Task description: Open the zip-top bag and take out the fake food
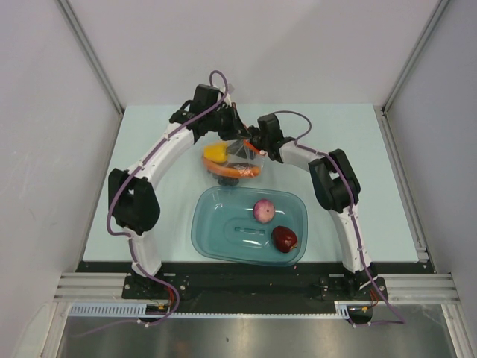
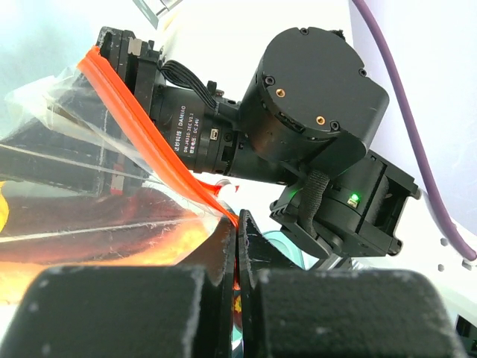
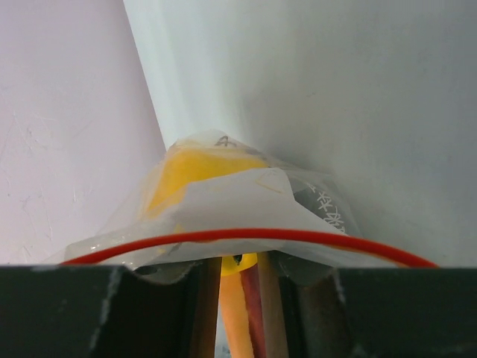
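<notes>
Your left gripper (image 2: 235, 233) is pinched tight on the orange strip (image 2: 149, 138) of the zip-top bag (image 2: 89, 123); hold it firm. The long slice (image 3: 237, 306) sits between your right gripper's (image 3: 242, 272) jaws, just inside the bag mouth. I cannot tell whether they bite yet. Squeeze fully, then draw straight back.

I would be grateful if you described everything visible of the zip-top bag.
The zip-top bag is small, clear, crinkly plastic with an orange-red zip strip along its mouth. It hangs between the two arms, just beyond the far rim of the teal tub. The left gripper is shut on one end of the strip. The right gripper sits at the mouth's other side, its grip uncertain. A yellow pepper and an orange slice show through the plastic.
</notes>
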Controlling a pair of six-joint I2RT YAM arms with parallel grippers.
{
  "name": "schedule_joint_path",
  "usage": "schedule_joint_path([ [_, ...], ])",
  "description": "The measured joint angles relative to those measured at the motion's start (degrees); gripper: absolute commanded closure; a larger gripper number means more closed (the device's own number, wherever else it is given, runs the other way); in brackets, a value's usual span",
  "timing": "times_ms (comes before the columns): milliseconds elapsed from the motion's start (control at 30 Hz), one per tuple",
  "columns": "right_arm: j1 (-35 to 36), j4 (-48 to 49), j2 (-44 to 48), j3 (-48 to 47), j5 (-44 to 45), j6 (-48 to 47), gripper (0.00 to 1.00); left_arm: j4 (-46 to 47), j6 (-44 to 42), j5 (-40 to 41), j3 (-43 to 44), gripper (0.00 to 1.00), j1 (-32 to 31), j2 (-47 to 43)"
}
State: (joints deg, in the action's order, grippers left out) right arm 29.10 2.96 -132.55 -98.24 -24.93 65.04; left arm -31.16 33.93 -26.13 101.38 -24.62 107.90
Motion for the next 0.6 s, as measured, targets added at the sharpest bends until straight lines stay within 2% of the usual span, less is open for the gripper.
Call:
schedule_joint_path([
  [233, -0.04, 0.20, 0.13, 0.90, -1.40, -0.57, 0.69, -0.13, -0.02, 0.00, 0.00, 1.00, 0.00, 0.00],
  [600, -0.02, 2.16, 1.01, 2.67, -4.00, -0.04, 0.71, -0.31, -0.50, 0.00, 0.00, 1.00, 0.00, 0.00],
])
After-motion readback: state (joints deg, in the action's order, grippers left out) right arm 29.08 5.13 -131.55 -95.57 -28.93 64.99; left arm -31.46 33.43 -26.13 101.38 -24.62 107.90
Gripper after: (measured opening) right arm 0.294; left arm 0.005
